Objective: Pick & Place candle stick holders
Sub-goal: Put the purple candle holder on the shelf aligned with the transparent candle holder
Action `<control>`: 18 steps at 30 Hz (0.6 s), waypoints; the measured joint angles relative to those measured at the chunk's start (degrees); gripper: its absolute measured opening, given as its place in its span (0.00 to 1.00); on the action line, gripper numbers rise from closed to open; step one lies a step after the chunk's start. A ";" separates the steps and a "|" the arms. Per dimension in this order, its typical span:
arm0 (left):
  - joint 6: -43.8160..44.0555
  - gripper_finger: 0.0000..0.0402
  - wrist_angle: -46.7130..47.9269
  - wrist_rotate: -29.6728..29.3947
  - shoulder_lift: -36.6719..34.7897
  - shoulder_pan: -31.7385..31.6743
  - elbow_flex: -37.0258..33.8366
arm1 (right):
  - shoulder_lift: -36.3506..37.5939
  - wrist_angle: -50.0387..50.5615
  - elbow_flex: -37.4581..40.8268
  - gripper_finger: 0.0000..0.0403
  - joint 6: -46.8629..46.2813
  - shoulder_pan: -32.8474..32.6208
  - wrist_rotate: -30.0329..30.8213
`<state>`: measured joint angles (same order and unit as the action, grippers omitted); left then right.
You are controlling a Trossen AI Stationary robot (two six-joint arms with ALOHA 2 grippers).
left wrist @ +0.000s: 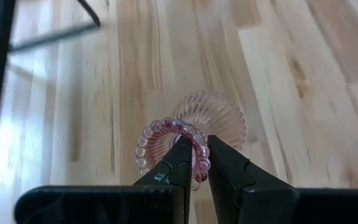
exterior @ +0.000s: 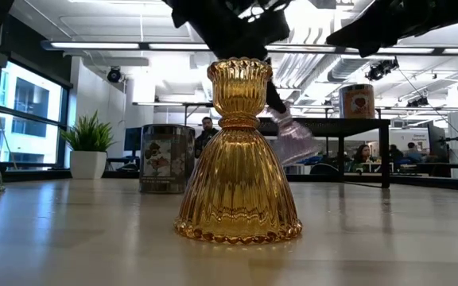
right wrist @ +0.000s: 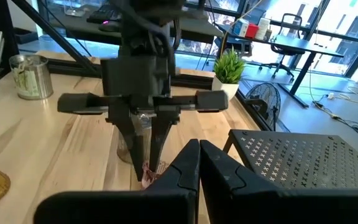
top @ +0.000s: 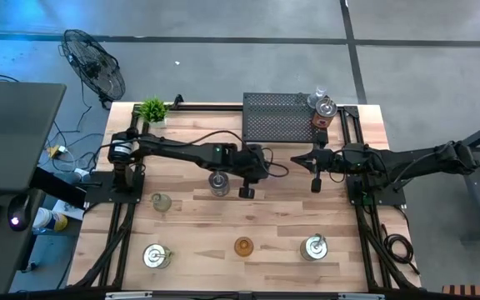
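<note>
While the left pincer (left wrist: 196, 163) hangs over the middle of the wooden surface (top: 190, 225), its fingers are clamped on the beaded rim of the pink glass holder (left wrist: 194, 134), which is tilted and off the wood. Right pincer (top: 314, 173) hovers just beside it, fingers pressed together, holding nothing. Amber glass holder (exterior: 238, 151) stands upright near the front edge, between two silver tin cans, one front left (top: 155, 255), one front right (top: 315, 247). Another silver tin can sits just beside the left pincer. Pale green glass holder (top: 162, 202) upright, left side. On the black mesh rack (top: 277, 118) at the back, a tin can and a clear glass holder stand at its right end. Potted plant (top: 152, 110) at back left corner.
</note>
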<state>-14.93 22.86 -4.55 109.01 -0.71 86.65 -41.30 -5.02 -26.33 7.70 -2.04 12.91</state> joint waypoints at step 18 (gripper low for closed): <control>0.14 0.08 0.80 -0.68 3.83 -0.02 -0.06 | -0.44 -0.28 -0.04 0.00 -0.13 0.00 -0.03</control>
<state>-14.79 23.66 -5.23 112.84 -0.73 86.59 -41.74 -5.30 -26.37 7.57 -2.04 12.87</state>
